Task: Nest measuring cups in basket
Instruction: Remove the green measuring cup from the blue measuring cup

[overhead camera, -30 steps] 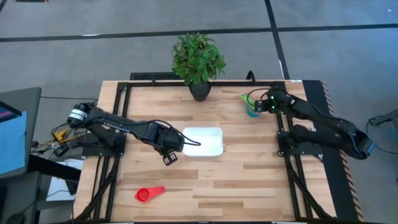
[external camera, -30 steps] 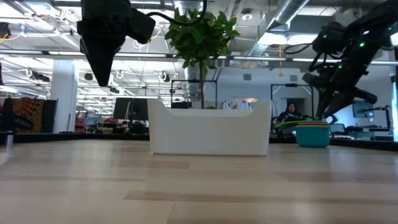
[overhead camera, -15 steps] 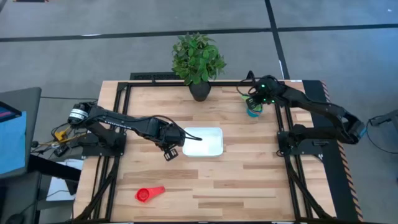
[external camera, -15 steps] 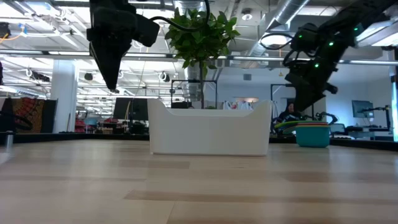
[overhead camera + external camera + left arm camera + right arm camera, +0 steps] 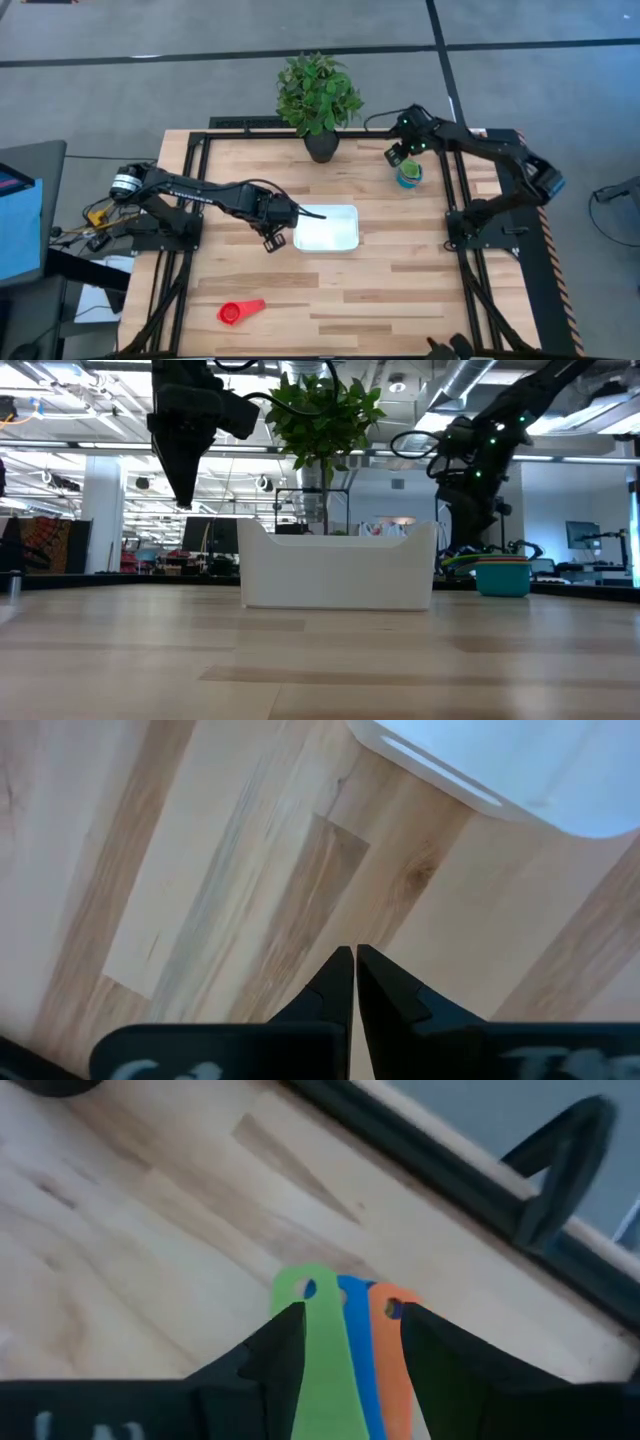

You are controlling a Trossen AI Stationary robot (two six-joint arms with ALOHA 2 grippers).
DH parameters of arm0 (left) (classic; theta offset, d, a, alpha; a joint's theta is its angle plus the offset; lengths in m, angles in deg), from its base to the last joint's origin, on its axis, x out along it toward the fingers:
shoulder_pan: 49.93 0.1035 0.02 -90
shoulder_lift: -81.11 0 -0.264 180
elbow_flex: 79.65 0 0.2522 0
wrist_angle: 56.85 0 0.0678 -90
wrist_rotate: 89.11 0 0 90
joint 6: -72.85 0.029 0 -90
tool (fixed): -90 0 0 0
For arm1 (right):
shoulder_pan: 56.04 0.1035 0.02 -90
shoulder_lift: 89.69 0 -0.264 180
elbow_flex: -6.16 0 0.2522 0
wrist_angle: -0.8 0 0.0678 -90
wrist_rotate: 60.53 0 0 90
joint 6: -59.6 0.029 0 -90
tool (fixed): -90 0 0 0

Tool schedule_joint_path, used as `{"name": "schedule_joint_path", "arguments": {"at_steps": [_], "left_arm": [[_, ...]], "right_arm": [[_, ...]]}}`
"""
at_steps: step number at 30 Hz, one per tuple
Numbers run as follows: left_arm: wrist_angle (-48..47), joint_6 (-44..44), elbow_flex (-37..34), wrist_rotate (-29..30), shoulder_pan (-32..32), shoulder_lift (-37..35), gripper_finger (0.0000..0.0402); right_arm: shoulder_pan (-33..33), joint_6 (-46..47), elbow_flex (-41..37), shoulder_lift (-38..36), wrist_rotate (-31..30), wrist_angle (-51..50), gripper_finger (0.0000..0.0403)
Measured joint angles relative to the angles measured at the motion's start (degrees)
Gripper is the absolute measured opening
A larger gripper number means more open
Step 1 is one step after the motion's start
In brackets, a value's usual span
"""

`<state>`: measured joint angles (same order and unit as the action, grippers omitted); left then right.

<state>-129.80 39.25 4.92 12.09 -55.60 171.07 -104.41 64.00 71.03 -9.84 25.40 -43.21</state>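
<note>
A stack of measuring cups (image 5: 408, 176), teal outermost, stands on the table at the far right. Its green, blue and orange handles (image 5: 340, 1305) fan out side by side. My right gripper (image 5: 398, 154) hangs open just over those handles, one finger on each side of them, and I see no touch. The white basket (image 5: 326, 228) sits mid-table. My left gripper (image 5: 275, 241) is shut and empty above the bare wood beside the basket's left end (image 5: 470, 790). A red measuring cup (image 5: 240, 312) lies alone near the front edge, handle pointing right.
A potted plant (image 5: 320, 100) in a dark pot stands at the far edge, straight behind the basket. Black frame rails (image 5: 455, 200) run along the table's sides. Bare wood lies in front of and to the right of the basket.
My right gripper has swung from the table's right edge toward the far edge and leftward, rolling as it went, and now hangs over the stack's handles. The stack has stayed put. My left gripper has crept a little toward the far edge beside the basket.
</note>
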Motion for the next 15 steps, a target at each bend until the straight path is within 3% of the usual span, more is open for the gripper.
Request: {"name": "schedule_joint_path", "arguments": {"at_steps": [6, 15], "left_arm": [[0.0, -0.03, 0.0, 1.22, 0.0, 0.01, 0.0006], [-0.01, -0.02, 0.0, 1.64, 0.09, 0.02, 0.0006]], "right_arm": [[-1.81, -0.85, 2.12, 2.56, 6.57, -4.0, 0.0167], [-2.07, -1.66, 2.19, 5.63, 8.91, -6.83, 0.0143]]}}
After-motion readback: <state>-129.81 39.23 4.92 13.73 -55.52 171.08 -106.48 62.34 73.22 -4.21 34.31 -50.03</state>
